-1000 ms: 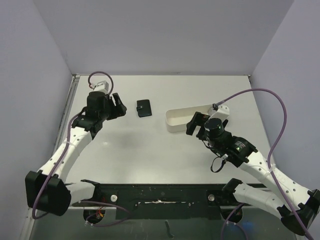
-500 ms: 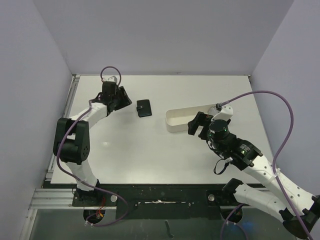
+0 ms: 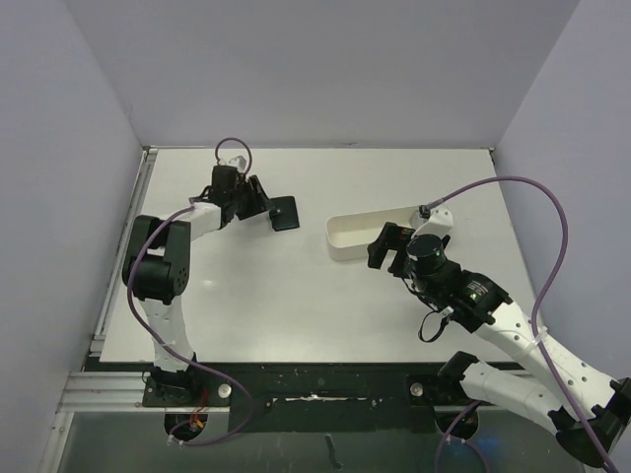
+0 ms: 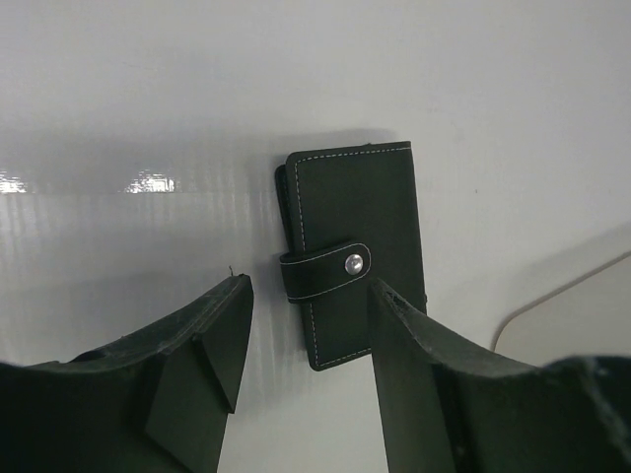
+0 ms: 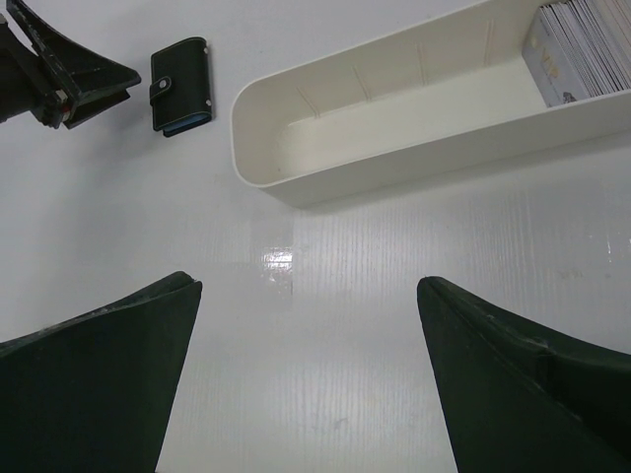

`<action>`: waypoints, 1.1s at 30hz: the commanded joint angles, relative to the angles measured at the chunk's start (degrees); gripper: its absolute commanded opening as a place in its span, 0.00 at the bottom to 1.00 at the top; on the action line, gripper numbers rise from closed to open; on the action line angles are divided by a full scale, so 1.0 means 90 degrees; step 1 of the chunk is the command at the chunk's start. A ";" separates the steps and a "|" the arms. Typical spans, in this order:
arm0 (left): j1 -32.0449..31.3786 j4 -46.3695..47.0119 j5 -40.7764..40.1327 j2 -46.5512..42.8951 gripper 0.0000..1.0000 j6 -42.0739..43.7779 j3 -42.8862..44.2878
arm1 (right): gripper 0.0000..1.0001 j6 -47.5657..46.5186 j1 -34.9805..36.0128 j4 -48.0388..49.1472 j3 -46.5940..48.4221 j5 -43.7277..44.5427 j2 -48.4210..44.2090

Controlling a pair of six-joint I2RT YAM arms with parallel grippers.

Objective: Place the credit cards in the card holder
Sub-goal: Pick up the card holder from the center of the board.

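Left end effector (image 4: 308, 296) has reached the closed card holder (image 4: 360, 207), jaws apart; white tray (image 5: 394, 168) nearby.

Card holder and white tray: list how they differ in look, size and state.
The card holder is black; the tray is off-white. The card holder is a small flat rectangle; the tray is long, round-ended and far larger. The card holder is folded shut with its tab snapped; the tray is open-topped, with credit cards stacked at one end. Both lie flat on the table.
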 commanded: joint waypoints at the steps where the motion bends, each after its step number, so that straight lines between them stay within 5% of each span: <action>1: -0.0022 0.0803 0.0657 0.0157 0.48 -0.0092 0.0128 | 0.98 0.0004 0.0000 0.0067 0.0258 -0.0015 0.0006; 14: -0.0060 0.0444 0.0583 0.0602 0.43 -0.0220 0.0357 | 0.98 0.0078 0.0006 -0.0029 0.0136 0.0063 -0.0105; 24: -0.0071 -0.0572 0.0194 0.0616 0.02 -0.0153 0.0651 | 0.98 0.0111 0.0002 -0.0258 0.0126 0.0099 -0.0288; 33: -0.0079 -0.1441 0.0218 -0.0055 0.00 -0.0168 0.0199 | 0.98 0.0212 0.0002 -0.0386 0.0079 0.0098 -0.0387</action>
